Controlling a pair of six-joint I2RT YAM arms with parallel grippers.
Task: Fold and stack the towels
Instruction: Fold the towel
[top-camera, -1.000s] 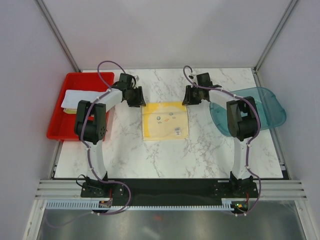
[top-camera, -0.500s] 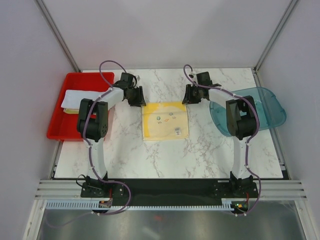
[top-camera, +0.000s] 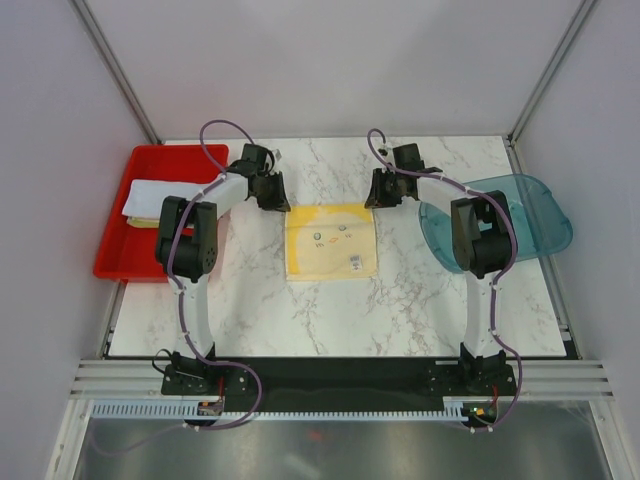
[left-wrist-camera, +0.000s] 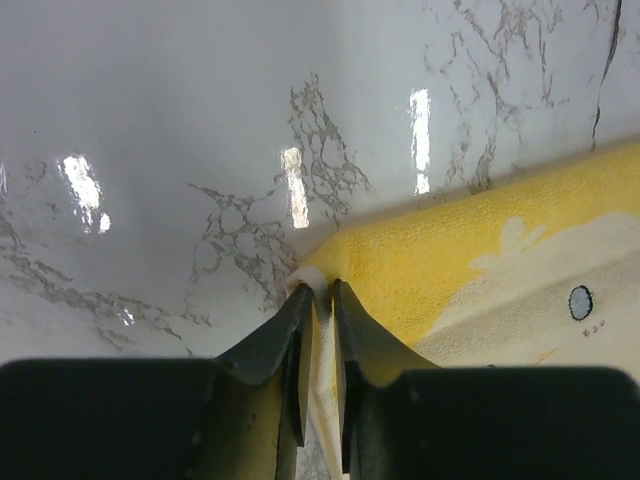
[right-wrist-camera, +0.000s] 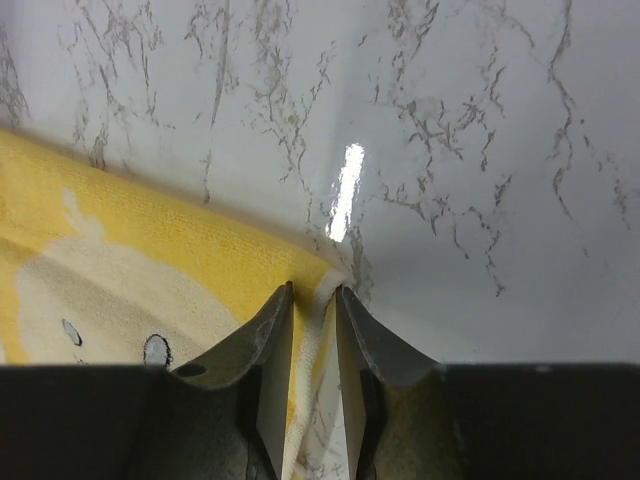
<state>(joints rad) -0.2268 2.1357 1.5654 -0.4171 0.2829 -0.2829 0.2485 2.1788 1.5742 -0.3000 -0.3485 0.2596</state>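
One marble surface (top-camera: 330, 310) carries everything: red tray (top-camera: 110, 270) at left w/ a folded white towel (top-camera: 160, 195) in it, teal bin (top-camera: 545, 215) at right, yellow towel (top-camera: 330, 262) flat in the middle. Our left gripper (left-wrist-camera: 322, 295) pinches its far-left corner. Our right gripper (right-wrist-camera: 313, 295) straddles the far-right corner hem, jaws narrow; firm clamp or not, we can't tell. We'd confirm both bites, lift evenly, then bring the far edge onto the near edge, corners aligned. Writing: the printed marks (top-camera: 340, 240) on the towel are too small to read; no brand visible.
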